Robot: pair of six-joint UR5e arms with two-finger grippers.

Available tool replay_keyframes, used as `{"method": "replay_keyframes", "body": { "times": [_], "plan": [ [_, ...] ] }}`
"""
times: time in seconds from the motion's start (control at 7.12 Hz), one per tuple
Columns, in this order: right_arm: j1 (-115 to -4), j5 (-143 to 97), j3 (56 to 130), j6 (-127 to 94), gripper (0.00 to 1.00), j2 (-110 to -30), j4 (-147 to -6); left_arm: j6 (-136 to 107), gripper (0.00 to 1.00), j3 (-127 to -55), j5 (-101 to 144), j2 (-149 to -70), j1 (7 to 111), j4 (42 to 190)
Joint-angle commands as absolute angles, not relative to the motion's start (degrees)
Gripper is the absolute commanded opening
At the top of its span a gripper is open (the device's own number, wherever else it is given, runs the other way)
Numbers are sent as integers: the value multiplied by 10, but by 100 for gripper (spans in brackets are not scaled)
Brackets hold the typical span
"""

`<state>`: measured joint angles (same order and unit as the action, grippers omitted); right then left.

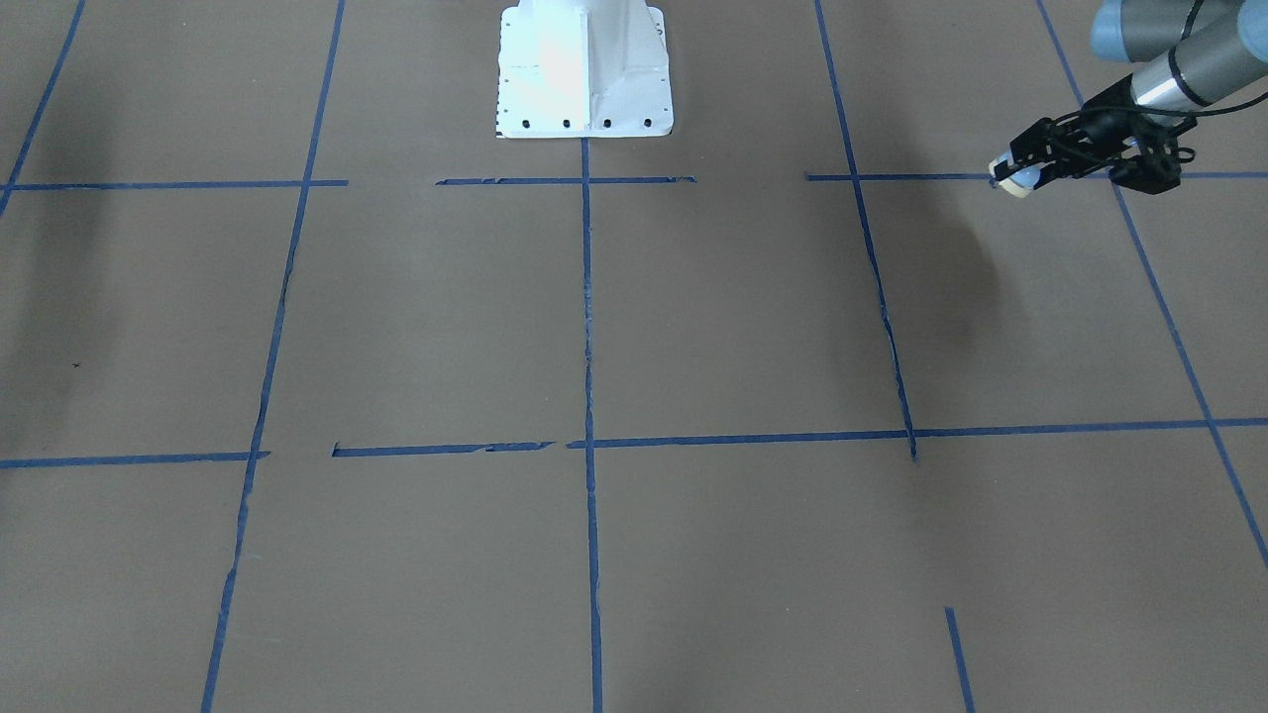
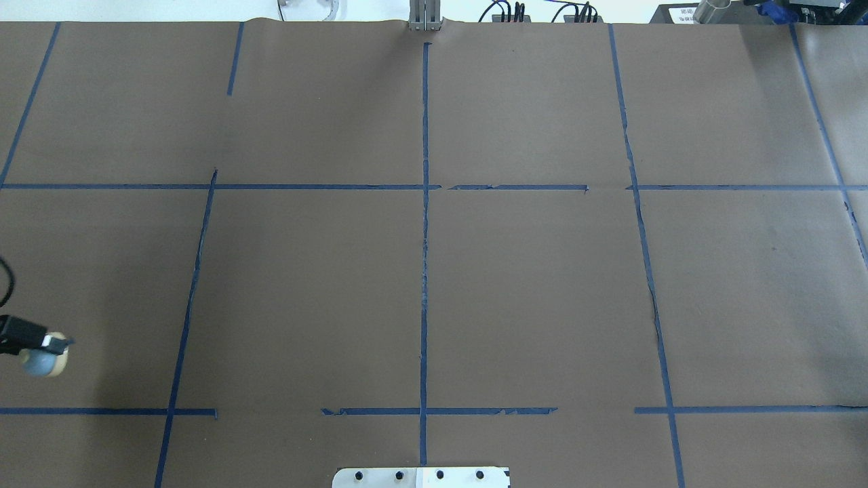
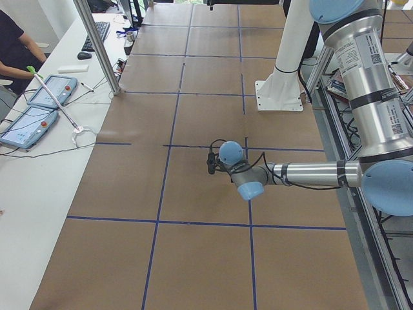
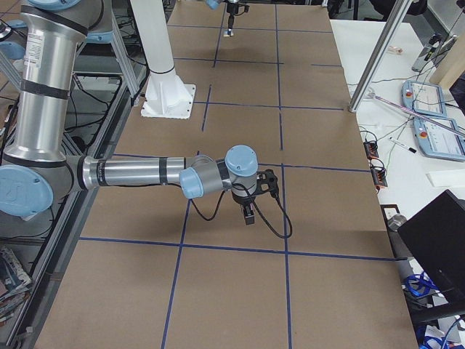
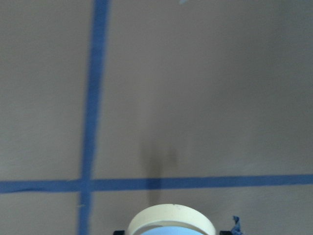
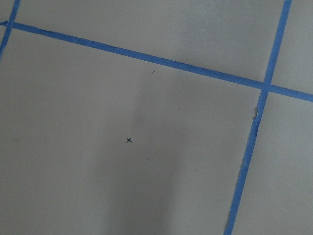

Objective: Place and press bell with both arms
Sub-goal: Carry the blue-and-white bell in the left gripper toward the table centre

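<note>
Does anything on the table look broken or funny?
Yes. The blue tape lines are ragged with gaps, and one runs crooked. The bell is held tipped sideways in the left gripper.

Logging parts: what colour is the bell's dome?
Light blue, with a cream rim; the bell shows best in the overhead exterior view.

The left arm point(image 3: 310, 173), at the right edge of the side view, is silver tubing with black bands, light-blue joint caps and a label bearing a square code. The right arm point(image 4: 138, 172) looks alike. Black cables loop beside the black skeletal left hand point(image 1: 1018, 170) and right hand point(image 4: 248, 216). The white base point(image 1: 584, 69) carries a row of dark bolts
</note>
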<state>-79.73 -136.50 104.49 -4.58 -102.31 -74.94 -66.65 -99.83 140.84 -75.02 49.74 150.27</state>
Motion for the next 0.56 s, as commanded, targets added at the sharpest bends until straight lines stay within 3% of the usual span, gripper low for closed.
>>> {"method": "replay_keyframes", "body": {
  "times": [0.0,0.42],
  "plan": [
    [-787,-1361,1029,-47,100,-1019,-749,-744,0,-1004,1407,-899,475,1401],
    [-784,-1361,1022,-47,100,-1014,-750,-744,0,-964,1363,-1128,454,1159]
  ]
}}
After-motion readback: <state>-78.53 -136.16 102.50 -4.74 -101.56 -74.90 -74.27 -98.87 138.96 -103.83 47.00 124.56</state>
